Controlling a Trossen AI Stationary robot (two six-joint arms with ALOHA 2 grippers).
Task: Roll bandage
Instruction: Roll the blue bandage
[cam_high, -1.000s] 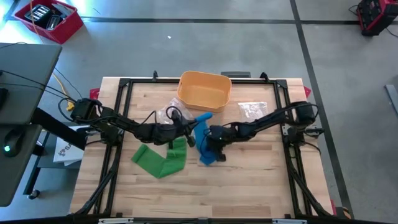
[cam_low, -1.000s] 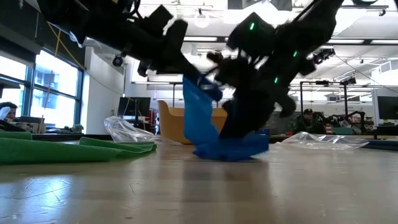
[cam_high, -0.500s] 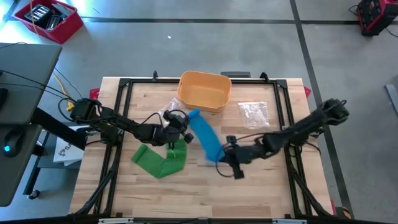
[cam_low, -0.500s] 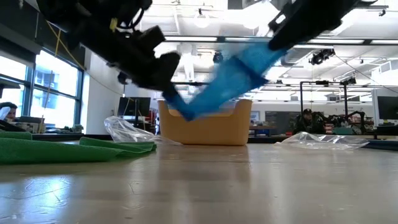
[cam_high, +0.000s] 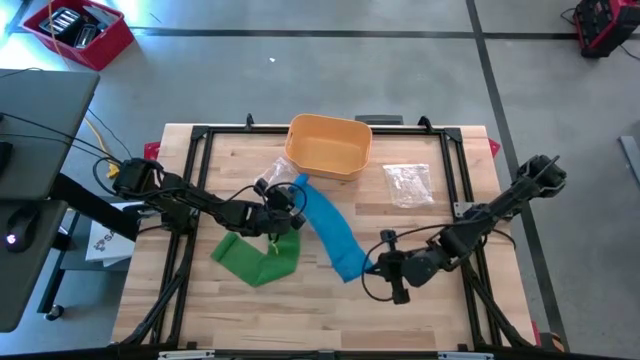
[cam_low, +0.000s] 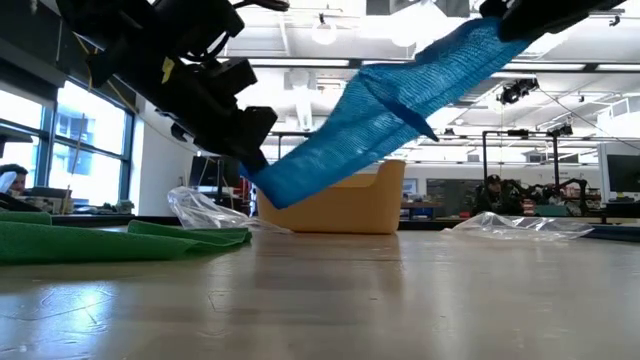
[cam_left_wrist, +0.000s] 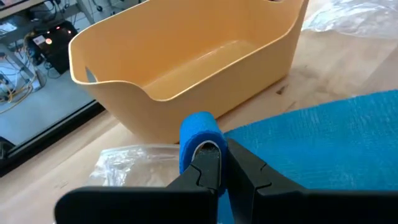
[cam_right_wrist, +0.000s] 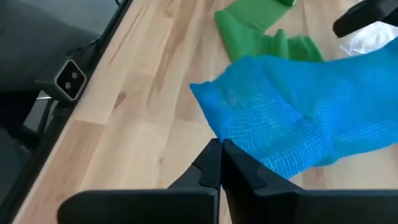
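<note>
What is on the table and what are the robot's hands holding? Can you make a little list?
blue bandage: stretched in the air between both arms
left gripper: fingers shut on the bandage's rolled end
right gripper: fingers shut on the bandage's other end
green bandage: flat on the table
yellow bin: at the far edge, empty
plastic wrappers: near the bin

A yellow-orange bin (cam_high: 329, 146) sits at twelve o'clock on the wooden table (cam_high: 300, 300). A clear plastic bag (cam_high: 406, 182) lies at two o'clock. A green cloth (cam_high: 260, 255) lies at nine o'clock.
</note>
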